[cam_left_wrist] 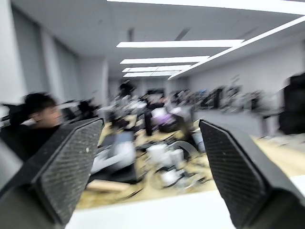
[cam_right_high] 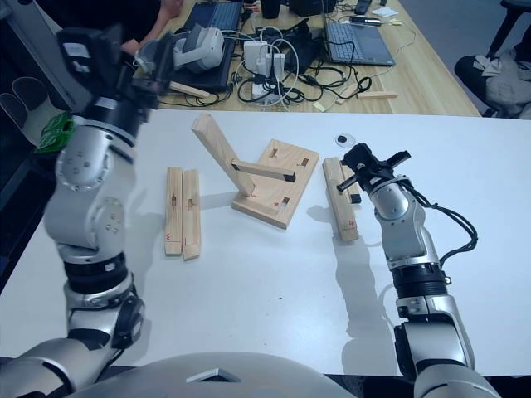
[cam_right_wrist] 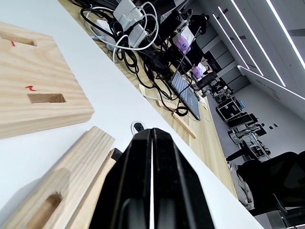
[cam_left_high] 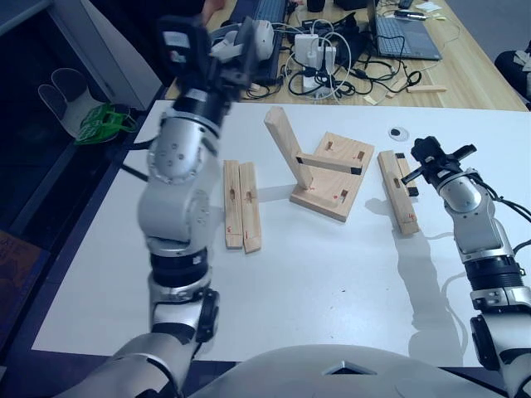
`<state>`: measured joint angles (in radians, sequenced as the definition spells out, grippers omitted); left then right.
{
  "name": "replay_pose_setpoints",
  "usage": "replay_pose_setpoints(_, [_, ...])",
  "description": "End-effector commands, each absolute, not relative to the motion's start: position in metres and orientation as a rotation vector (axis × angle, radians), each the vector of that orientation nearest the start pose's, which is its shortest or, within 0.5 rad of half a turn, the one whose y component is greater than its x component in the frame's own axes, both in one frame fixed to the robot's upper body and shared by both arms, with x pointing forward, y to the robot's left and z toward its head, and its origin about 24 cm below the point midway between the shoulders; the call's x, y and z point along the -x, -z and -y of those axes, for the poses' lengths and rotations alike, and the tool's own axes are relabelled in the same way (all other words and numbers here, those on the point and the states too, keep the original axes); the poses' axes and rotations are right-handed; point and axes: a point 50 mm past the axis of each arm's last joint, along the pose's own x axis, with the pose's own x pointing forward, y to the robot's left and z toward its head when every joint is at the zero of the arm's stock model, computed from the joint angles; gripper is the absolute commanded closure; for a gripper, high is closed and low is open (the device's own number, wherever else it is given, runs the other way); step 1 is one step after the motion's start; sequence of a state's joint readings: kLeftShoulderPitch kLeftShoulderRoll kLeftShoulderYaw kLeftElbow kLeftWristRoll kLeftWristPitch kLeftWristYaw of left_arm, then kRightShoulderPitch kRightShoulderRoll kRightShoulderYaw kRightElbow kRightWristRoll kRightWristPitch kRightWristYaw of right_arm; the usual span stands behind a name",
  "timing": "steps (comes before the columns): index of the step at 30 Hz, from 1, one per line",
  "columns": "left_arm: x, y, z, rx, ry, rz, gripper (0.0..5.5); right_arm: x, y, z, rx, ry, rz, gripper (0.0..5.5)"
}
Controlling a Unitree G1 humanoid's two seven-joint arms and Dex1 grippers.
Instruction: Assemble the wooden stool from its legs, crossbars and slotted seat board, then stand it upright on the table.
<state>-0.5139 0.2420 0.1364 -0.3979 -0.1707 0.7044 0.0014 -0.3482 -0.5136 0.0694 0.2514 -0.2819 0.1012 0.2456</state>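
Observation:
The slotted seat board (cam_left_high: 338, 192) lies flat at mid-table. One wooden leg (cam_left_high: 286, 143) stands tilted in it, and a crossbar (cam_left_high: 328, 163) with dark ends runs from that leg over the board. Two more legs (cam_left_high: 241, 206) lie side by side to its left. Another leg (cam_left_high: 397, 199) lies to its right with a dark-ended bar (cam_left_high: 410, 181) beside it. My right gripper (cam_left_high: 419, 152) hovers shut just above the far end of that right-hand leg (cam_right_wrist: 71, 191), holding nothing. High over the table's far left edge, my left gripper (cam_left_wrist: 150, 124) is open and empty.
A small round black-and-white disc (cam_left_high: 399, 133) lies on the white table (cam_left_high: 332, 282) behind the right gripper. Beyond the table is a wooden desk (cam_left_high: 465, 79) with laptops, cables and a loose wooden stick (cam_left_high: 426, 89). A green object (cam_left_high: 104, 123) sits off the table's left edge.

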Motion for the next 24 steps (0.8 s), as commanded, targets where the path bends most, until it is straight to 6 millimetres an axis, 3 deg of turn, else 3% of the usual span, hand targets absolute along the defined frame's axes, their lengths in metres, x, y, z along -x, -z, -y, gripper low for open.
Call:
replay_pose_setpoints(1, [-0.289, -0.143, -0.217, 0.019, -0.047, -0.301, 1.01, -0.312, -0.087, 0.230, 0.783, -0.170, -0.107, 5.50])
replay_pose_setpoints(4, [-0.265, -0.111, -0.217, 0.029, 0.090, -0.554, 0.55, -0.309, -0.088, 0.230, 0.783, -0.167, -0.101, 5.50])
replay_pose_setpoints(7, [-0.247, -0.099, -0.207, 0.021, 0.248, -0.702, 0.46, -0.305, -0.090, 0.231, 0.783, -0.162, -0.098, 5.50])
replay_pose_setpoints(11, [-0.235, -0.091, -0.212, -0.010, 0.281, -0.798, 0.46, -0.301, -0.091, 0.230, 0.785, -0.161, -0.096, 5.50])
replay_pose_setpoints(20, [-0.231, -0.080, -0.224, -0.105, 0.254, -0.846, 0.46, -0.298, -0.093, 0.224, 0.769, -0.166, -0.096, 5.50])
replay_pose_setpoints(24, [-0.245, -0.099, -0.215, -0.050, 0.269, -0.722, 0.46, -0.298, -0.093, 0.225, 0.768, -0.159, -0.096, 5.50])
